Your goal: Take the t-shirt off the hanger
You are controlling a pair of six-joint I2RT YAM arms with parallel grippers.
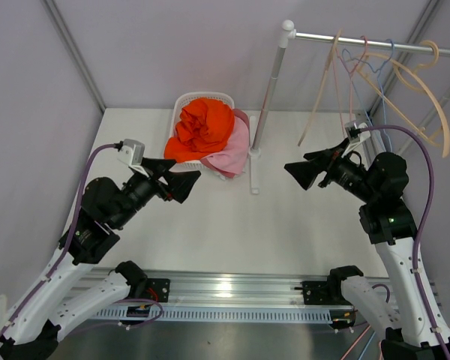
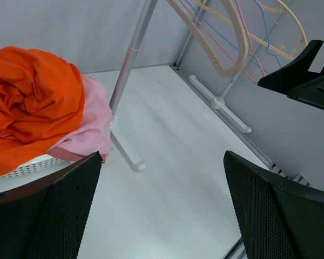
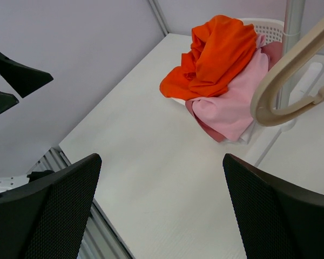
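An orange t-shirt lies crumpled on top of a pink garment in a white basket at the back of the table. It shows in the left wrist view and the right wrist view too. Several bare hangers hang on the rail at the back right; no shirt is on them. My left gripper is open and empty above the table, in front of the basket. My right gripper is open and empty, below the hangers.
The rack's upright pole stands on a white foot between the two grippers. A beige hanger hangs close to my right gripper. Grey walls close in the table on three sides.
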